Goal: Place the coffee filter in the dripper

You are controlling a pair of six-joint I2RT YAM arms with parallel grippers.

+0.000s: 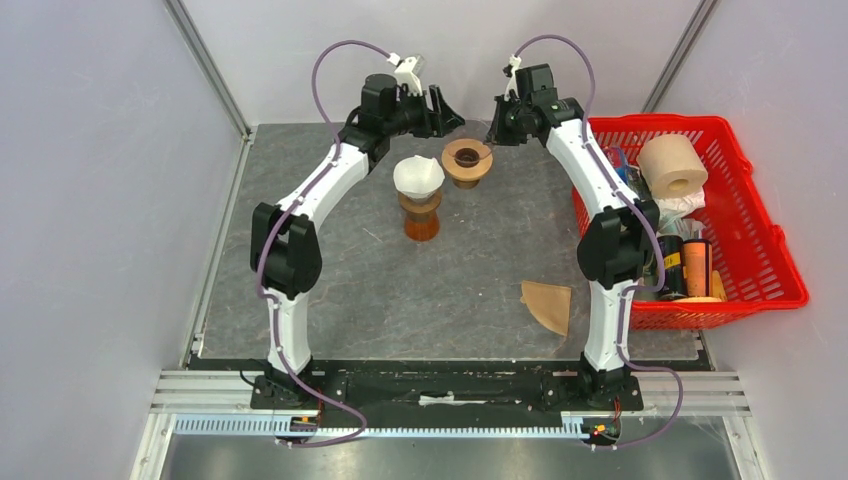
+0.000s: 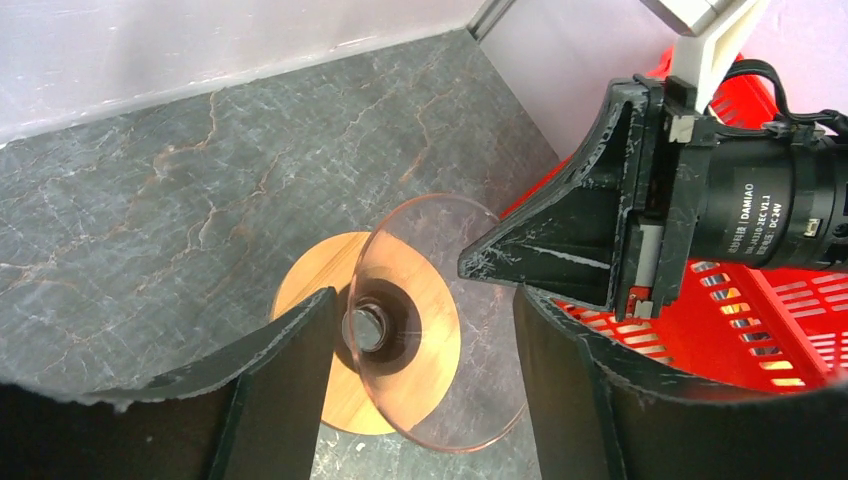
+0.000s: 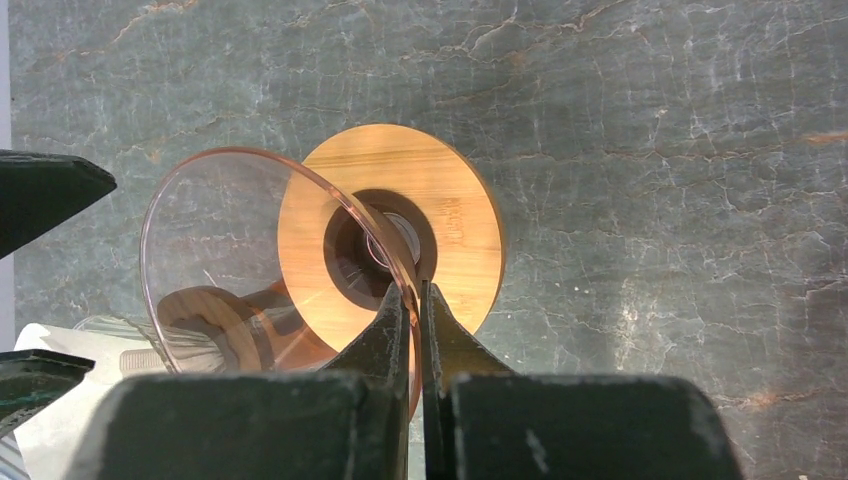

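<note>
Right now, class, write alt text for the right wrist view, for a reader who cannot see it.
The right gripper is shut on the rim of a clear glass dripper with a round wooden collar, standing on a grey marbled table. The dripper is empty.

The table (image 1: 400,290) is a dark grey slab veined like marble, walled by pale panels on the left, right and far sides. A dripper (image 1: 466,160) with a wooden collar sits near the far edge, about the middle. Just beside it, to its near left, stands an amber carafe (image 1: 421,215). A brown filter (image 1: 548,305) lies flat towards the near right, well apart from both. A red basket (image 1: 762,240) sits at the right edge, hanging partly past the slab. The two arm bases are fixed along the near edge.
</note>
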